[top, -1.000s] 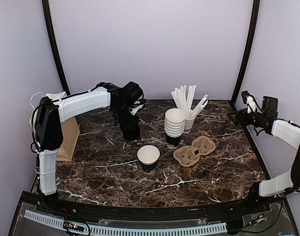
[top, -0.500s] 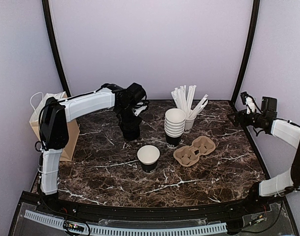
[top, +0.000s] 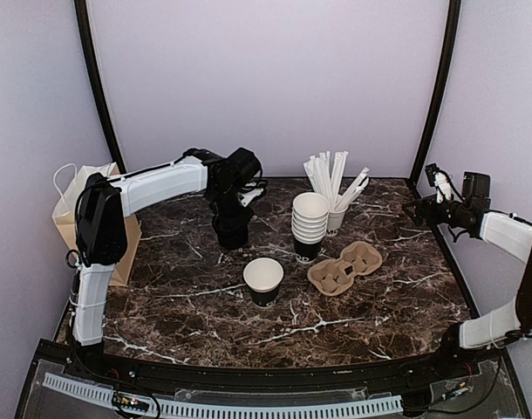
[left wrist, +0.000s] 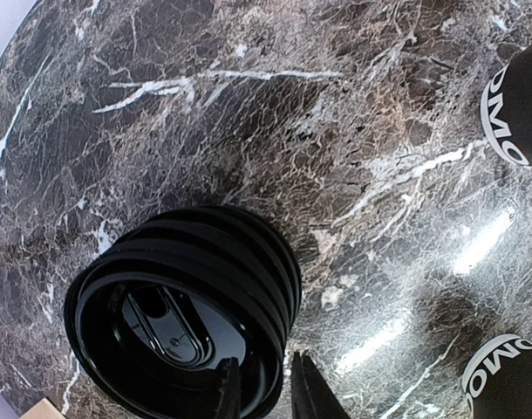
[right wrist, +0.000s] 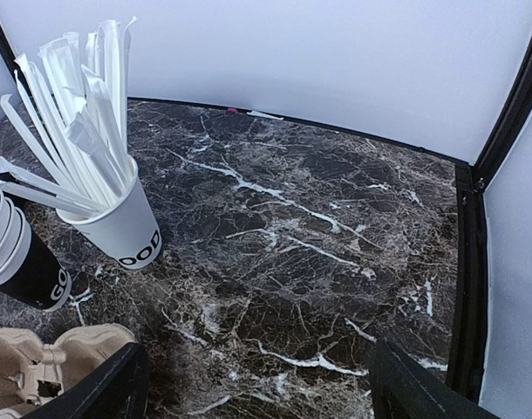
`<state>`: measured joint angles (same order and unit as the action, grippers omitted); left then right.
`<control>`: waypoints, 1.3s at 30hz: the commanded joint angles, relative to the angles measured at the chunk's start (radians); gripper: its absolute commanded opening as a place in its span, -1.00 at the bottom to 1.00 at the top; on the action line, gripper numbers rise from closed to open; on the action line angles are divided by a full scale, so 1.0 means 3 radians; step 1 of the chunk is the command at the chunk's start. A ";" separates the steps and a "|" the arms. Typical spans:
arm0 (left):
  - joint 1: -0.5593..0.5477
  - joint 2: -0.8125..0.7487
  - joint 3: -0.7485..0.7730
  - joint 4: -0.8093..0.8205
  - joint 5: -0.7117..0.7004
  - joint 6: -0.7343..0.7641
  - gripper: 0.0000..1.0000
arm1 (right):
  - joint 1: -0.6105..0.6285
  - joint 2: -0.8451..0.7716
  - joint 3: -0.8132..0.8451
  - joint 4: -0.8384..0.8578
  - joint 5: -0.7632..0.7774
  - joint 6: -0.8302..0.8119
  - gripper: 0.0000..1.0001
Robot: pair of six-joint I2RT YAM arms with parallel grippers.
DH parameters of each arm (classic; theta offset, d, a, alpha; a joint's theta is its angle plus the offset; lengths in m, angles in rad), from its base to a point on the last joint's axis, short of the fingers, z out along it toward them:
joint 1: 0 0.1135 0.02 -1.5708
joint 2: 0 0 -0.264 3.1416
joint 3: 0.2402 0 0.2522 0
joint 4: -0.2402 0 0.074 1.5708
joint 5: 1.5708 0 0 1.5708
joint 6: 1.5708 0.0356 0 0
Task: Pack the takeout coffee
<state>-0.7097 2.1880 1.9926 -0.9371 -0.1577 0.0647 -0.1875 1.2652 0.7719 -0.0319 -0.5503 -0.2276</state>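
**Item 1: stack of lids** [left wrist: 174,319]. Small stack of nested black cup lids. It stands upright on the bench [top: 362,314], back left of centre, directly under the left gripper [left wrist: 264,394].

**Item 2: left gripper.** It points down over the lids. The jaws are narrowed, with one tip inside the top lid's near rim and the other just outside it. Whether they actually press the rim cannot be told.

**Item 3: pile of lidless cups** [top: 310,223]. Black with white insides, just to the right of the lids.

**Item 4: single open cup** [top: 263,279]. Black with a white inside, in front of the lids and apart from them.

**Item 5: white cup of wrapped straws** [right wrist: 118,223]. Behind and beside the pile, with the straws fanned out.

**Item 6: cardboard cup carrier** [top: 344,266]. Lies flat, right of the single cup.

**Item 7: brown paper bag** [top: 128,249]. Stands at the bench's left edge.

**Item 8: right gripper** [right wrist: 257,371]. Held off at the far right, above the bench. Jaws released and spread wide, with nothing between them.
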 commanded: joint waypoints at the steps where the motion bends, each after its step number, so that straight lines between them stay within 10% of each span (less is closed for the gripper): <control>1: -0.0004 -0.0012 0.0112 -0.0107 0.0060 0.0037 -0.55 | 0.0022 0.0021 0.0086 0.0022 0.0004 -0.0024 0.77; 29: -0.0006 0.0019 0.0689 -0.0585 0.0115 0.0004 -0.81 | 0.0027 0.0036 0.0091 0.0014 0.0019 -0.0030 0.77; 39: -0.0020 -0.0531 0.0819 -0.0155 0.1397 -0.0244 -0.80 | 0.0037 -0.0153 0.0192 -0.0060 -0.0093 0.0057 0.75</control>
<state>-0.7097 2.1757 2.2246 -1.0523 0.0498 0.0368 -0.1833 1.2686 0.7746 -0.0509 -0.5499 -0.2268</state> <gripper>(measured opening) 0.102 0.879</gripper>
